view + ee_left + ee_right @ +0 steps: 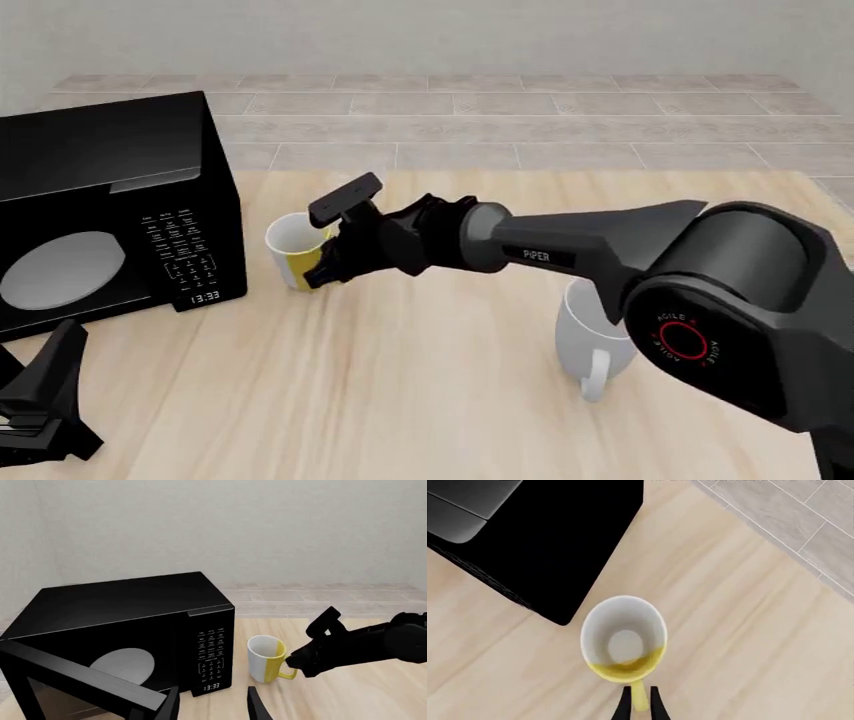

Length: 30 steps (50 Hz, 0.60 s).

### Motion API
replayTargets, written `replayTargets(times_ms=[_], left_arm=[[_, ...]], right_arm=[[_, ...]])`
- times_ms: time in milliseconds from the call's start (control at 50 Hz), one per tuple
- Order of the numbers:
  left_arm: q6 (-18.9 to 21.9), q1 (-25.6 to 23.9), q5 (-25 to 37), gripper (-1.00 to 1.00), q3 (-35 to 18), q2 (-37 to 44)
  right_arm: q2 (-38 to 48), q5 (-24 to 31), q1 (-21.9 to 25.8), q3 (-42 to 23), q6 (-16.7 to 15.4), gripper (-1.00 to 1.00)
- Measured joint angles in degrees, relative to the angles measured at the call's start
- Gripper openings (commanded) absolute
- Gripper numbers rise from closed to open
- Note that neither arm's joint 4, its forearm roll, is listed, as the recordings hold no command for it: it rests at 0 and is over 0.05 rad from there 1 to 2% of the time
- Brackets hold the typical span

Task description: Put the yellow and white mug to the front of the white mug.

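Note:
The yellow and white mug [292, 248] stands upright on the table beside the microwave's control panel, also seen from the left wrist [266, 658] and from above [623, 639]. My right gripper [324, 272] reaches across the table to it. Its two fingers [625, 709] are shut on the mug's yellow handle [639, 696]. The white mug [589, 335] stands nearer the front at the right, with its top hidden behind my right arm. My left gripper [213, 707] hangs open and holds nothing, low at the front left [40, 415].
A black microwave [114, 190] fills the left side, its door [80, 680] swung open toward my left gripper, with a white plate [124, 664] inside. My right arm [601, 245] spans the table's middle. The table's far edge [534, 170] meets a tiled floor.

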Motion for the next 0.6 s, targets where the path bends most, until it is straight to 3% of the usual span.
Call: replayTargets(times_ms=[600], left_arm=[[0.0, 0.0, 0.0, 1.0, 0.0, 0.0]], right_arm=[[-1.9, 0.9, 0.2, 1.0, -0.9, -1.0]])
